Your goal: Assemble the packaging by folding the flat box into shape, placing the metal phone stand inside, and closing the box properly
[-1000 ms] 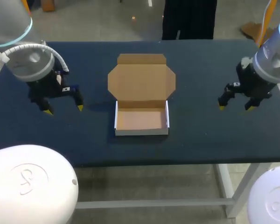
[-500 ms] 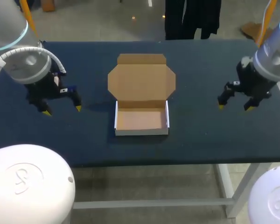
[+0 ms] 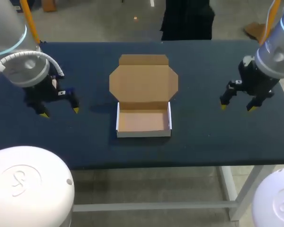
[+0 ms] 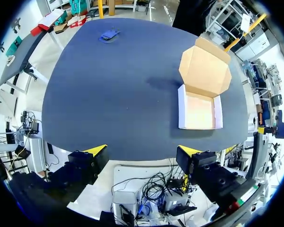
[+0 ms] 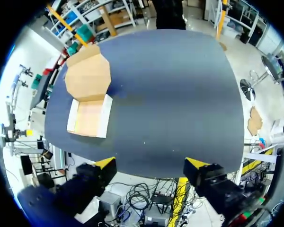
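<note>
A shallow cardboard box (image 3: 143,122) with white outer walls stands folded at the table's middle. Its brown lid (image 3: 143,81) lies open and flat behind it, side flaps spread. The tray is empty. My left gripper (image 3: 60,112) hangs open over the table's left part, well clear of the box. My right gripper (image 3: 236,108) hangs open at the right, equally far away. The left wrist view shows the box (image 4: 199,111) ahead of the open left gripper (image 4: 142,151), and a small blue object (image 4: 109,35), perhaps the stand, far off near a table corner. In the right wrist view the box (image 5: 87,118) lies ahead of the open right gripper (image 5: 150,163).
The dark blue table (image 3: 203,137) is bare between each gripper and the box. In the head view a bit of the blue object (image 3: 69,90) shows beside my left arm, which hides most of it. The table's front edge runs just below the box.
My left arm has drifted a little to the left, away from the box. The right arm has barely moved. The box has not moved.
</note>
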You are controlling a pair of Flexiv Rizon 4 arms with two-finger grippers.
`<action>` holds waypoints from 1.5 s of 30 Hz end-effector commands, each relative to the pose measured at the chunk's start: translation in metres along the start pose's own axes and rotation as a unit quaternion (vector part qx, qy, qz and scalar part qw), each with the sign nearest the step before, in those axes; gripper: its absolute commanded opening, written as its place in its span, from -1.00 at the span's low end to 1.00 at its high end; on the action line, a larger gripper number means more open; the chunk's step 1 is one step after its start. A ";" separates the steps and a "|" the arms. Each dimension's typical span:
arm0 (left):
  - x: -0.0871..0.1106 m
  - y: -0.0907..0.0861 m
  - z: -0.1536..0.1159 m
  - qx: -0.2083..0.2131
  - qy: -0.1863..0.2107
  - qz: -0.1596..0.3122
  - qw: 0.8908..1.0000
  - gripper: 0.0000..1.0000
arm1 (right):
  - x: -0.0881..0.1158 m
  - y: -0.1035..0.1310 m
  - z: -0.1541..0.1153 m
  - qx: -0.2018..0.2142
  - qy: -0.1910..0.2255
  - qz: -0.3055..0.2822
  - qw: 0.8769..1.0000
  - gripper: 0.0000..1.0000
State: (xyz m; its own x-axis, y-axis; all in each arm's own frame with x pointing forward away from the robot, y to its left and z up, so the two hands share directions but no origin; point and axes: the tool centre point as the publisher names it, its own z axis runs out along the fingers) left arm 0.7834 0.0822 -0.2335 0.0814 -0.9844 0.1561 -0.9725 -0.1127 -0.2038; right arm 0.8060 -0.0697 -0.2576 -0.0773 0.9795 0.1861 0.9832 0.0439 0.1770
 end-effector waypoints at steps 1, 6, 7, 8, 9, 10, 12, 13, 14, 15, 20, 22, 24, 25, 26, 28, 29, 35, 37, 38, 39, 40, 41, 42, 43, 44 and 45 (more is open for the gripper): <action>-0.011 -0.023 0.023 -0.008 0.009 0.001 1.000 1.00 | 0.000 0.001 -0.003 0.006 0.000 0.000 1.000 1.00; -0.022 -0.039 0.040 -0.012 0.011 0.017 1.000 1.00 | 0.000 0.001 -0.003 0.006 0.000 0.000 1.000 1.00; -0.023 -0.042 0.043 -0.013 0.013 0.017 1.000 1.00 | 0.000 0.001 -0.003 0.006 0.000 0.000 1.000 1.00; -0.026 -0.046 0.046 -0.015 0.013 0.020 1.000 1.00 | 0.000 0.001 -0.003 0.006 0.000 0.000 1.000 1.00; -0.028 -0.049 0.049 -0.016 0.011 0.018 1.000 1.00 | 0.000 0.001 -0.003 0.006 0.000 0.000 1.000 1.00; -0.029 -0.051 0.052 -0.018 0.011 0.019 1.000 1.00 | 0.000 0.001 -0.003 0.006 0.000 0.000 1.000 1.00; -0.032 -0.057 0.059 -0.022 0.007 0.022 1.000 1.00 | 0.000 0.001 -0.003 0.006 0.000 0.000 1.000 1.00; -0.034 -0.061 0.062 -0.022 0.006 0.022 0.999 1.00 | 0.000 0.001 -0.003 0.006 0.000 0.000 1.000 1.00; -0.036 -0.064 0.065 -0.024 0.006 0.024 0.999 1.00 | 0.000 0.001 -0.003 0.006 0.000 0.000 1.000 1.00; -0.038 -0.068 0.068 -0.026 0.003 0.024 0.999 1.00 | 0.000 0.001 -0.003 0.006 0.000 0.000 1.000 1.00; -0.047 -0.085 0.085 -0.037 0.001 0.016 0.999 1.00 | 0.000 0.001 -0.003 0.006 0.000 0.000 1.000 1.00; -0.051 -0.091 0.091 -0.040 -0.001 0.015 0.999 1.00 | 0.000 0.001 -0.003 0.006 0.000 0.000 1.000 1.00; -0.056 -0.099 0.098 -0.043 -0.004 0.013 0.999 1.00 | 0.000 0.001 -0.003 0.006 0.000 0.000 1.000 1.00; -0.060 -0.103 0.101 -0.044 -0.005 0.012 0.999 1.00 | 0.000 0.001 -0.003 0.006 0.000 0.000 1.000 1.00; -0.064 -0.107 0.104 -0.045 -0.005 0.012 0.999 1.00 | 0.000 0.001 -0.003 0.006 0.000 0.000 1.000 1.00; -0.069 -0.111 0.109 -0.047 -0.009 0.010 0.999 1.00 | 0.000 0.001 -0.003 0.006 0.000 0.000 1.000 1.00; -0.072 -0.113 0.111 -0.048 -0.010 0.010 0.999 1.00 | 0.000 0.001 -0.003 0.006 0.000 0.000 1.000 1.00; -0.090 -0.135 0.122 -0.059 -0.009 0.011 0.998 1.00 | 0.000 0.001 -0.003 0.006 0.000 0.000 1.000 1.00; -0.094 -0.140 0.126 -0.062 -0.010 0.011 0.998 1.00 | 0.000 0.001 -0.003 0.006 0.000 0.000 1.000 1.00; -0.097 -0.144 0.128 -0.064 -0.011 0.014 0.998 1.00 | 0.000 0.001 -0.003 0.006 0.000 0.000 1.000 1.00; -0.099 -0.146 0.129 -0.066 -0.011 0.015 0.998 1.00 | 0.000 0.001 -0.003 0.006 0.000 0.000 1.000 1.00; -0.102 -0.150 0.132 -0.067 -0.011 0.016 0.998 1.00 | 0.000 0.001 -0.003 0.006 0.000 0.000 1.000 1.00; -0.104 -0.153 0.133 -0.071 -0.010 0.018 0.997 1.00 | 0.000 0.001 -0.003 0.006 0.000 0.000 1.000 1.00; -0.105 -0.156 0.135 -0.072 -0.010 0.018 0.997 1.00 | 0.000 0.001 -0.003 0.006 0.000 0.000 1.000 1.00; -0.107 -0.160 0.136 -0.074 -0.010 0.017 0.997 1.00 | 0.000 0.001 -0.003 0.006 0.000 0.000 1.000 1.00; -0.109 -0.163 0.137 -0.077 -0.011 0.016 0.997 1.00 | 0.000 0.001 -0.003 0.006 0.000 0.000 1.000 1.00; -0.110 -0.166 0.138 -0.078 -0.012 0.017 0.997 1.00 | 0.000 0.001 -0.003 0.006 0.000 0.000 1.000 1.00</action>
State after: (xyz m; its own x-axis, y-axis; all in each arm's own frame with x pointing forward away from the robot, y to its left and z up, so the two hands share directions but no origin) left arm 0.9536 0.1883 -0.3460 0.0525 -0.9905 0.1273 -0.9887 -0.0694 -0.1330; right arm 0.8068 -0.0695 -0.2568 -0.0773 0.9791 0.1883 0.9841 0.0446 0.1722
